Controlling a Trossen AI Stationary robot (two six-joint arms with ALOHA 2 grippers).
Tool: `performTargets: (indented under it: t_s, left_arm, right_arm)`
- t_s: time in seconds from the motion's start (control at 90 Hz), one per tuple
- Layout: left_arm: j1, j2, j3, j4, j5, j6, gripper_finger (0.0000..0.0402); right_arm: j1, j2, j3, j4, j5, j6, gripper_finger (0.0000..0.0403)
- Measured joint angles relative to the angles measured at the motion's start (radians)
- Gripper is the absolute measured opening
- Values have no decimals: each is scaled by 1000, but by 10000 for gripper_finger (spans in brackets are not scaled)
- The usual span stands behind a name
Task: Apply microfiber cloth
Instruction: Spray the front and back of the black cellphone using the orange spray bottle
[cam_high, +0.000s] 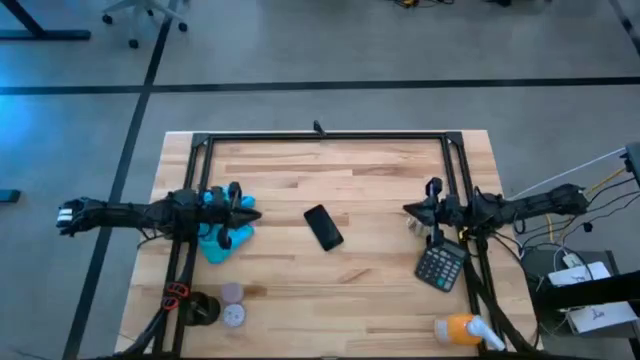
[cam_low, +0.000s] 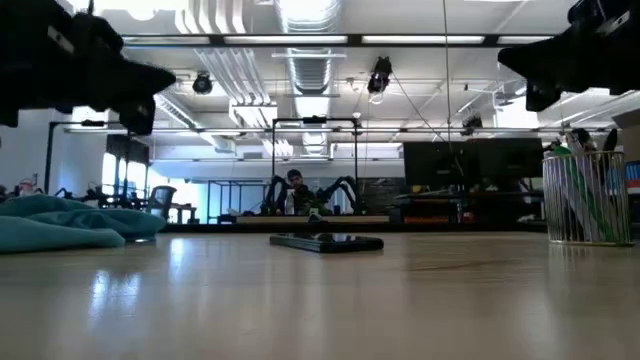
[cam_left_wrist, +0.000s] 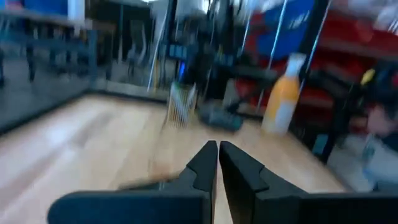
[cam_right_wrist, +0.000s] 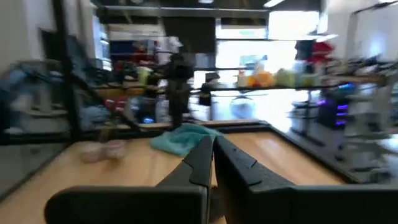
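Observation:
The turquoise microfiber cloth (cam_high: 215, 240) lies crumpled on the wooden table (cam_high: 330, 170) at the left, and also shows in the low view (cam_low: 60, 225) and the right wrist view (cam_right_wrist: 183, 138). My left gripper (cam_high: 253, 212) hangs shut above the table just past the cloth's right side, touching nothing; its fingers meet in the left wrist view (cam_left_wrist: 217, 152). A black phone (cam_high: 323, 227) lies flat at the table's middle (cam_low: 325, 241). My right gripper (cam_high: 408, 210) hovers shut to the phone's right (cam_right_wrist: 213, 144), pointing toward the cloth.
A calculator (cam_high: 440, 265) lies beneath my right arm. A wire mesh cup (cam_low: 585, 200) stands at the right. An orange bottle (cam_high: 460, 328) lies near the front right edge. Two small round discs (cam_high: 232, 305) sit near the front left. A black frame (cam_high: 320, 136) borders the table's back.

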Motion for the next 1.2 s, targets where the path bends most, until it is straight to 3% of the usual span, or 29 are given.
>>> performTargets:
  t_s: [0.089, 0.2, 0.367, 0.467, 0.6, 0.811, 1.033, 1.2]
  left_arm:
    - [0, 22, 6, 46, 106, 12, 7]
    - [2, 41, 56, 26, 79, -17, 7]
    - [0, 64, 173, -195, 99, -14, 7]
    - [0, 103, 240, -318, 98, -1, 8]
    - [-1, 171, 256, -336, 98, 2, 28]
    - [-1, 304, 235, -243, 73, 10, 111]
    - [-10, 498, 227, -14, 44, 81, 191]
    - [-63, 685, 231, 189, 42, 168, 216]
  right_arm:
    - [32, 100, 0, 70, -22, 40, 0]
    - [71, 254, 0, 226, -15, 36, 0]
    - [101, 465, 2, 447, -14, 25, 0]
    - [119, 571, 36, 453, -14, 58, 0]
    - [140, 704, 107, 452, -14, 93, 0]
    - [136, 873, 198, 446, -6, 92, 0]
    - [136, 998, 267, 447, 124, 70, 0]
    - [136, 1109, 337, 418, 241, 30, 0]
